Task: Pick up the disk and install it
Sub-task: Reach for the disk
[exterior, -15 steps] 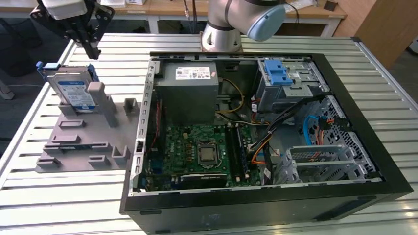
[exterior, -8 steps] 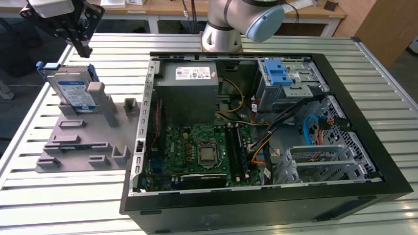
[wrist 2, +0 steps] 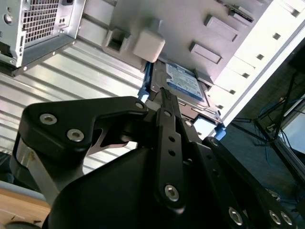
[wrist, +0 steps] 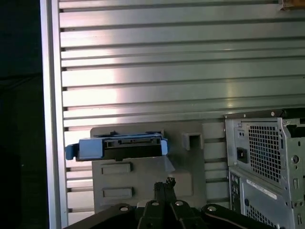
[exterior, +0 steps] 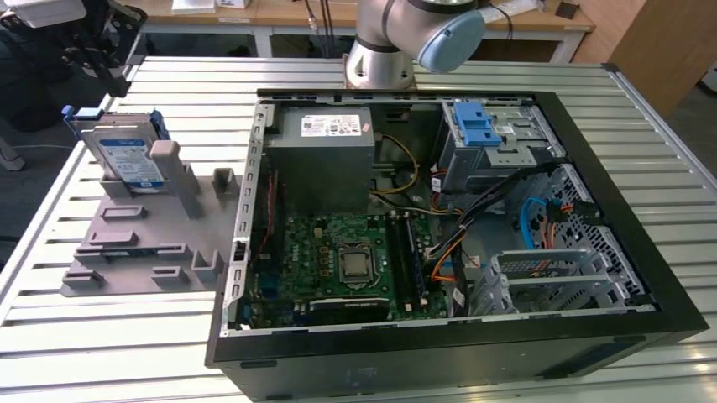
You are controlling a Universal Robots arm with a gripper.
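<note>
The disk (exterior: 121, 155), silver with a blue-and-white label and blue rails, stands leaning in a slot at the far end of a grey fixture (exterior: 134, 243) on the exterior view's left. My black gripper (exterior: 112, 80) hovers above and just behind it, apart from it. In both wrist views the disk (wrist 2: 183, 83) (wrist: 119, 147) lies a short way beyond the gripper (wrist 2: 164, 95) (wrist: 167, 182), whose fingers are shut together with nothing between them.
An open black computer case (exterior: 583, 336) fills the middle and the exterior view's right. Inside are a grey power supply box (exterior: 325, 159), a metal cage with a blue latch (exterior: 482, 134) and a lower drive cage (exterior: 549, 277). The slatted metal table (exterior: 112, 336) carries everything.
</note>
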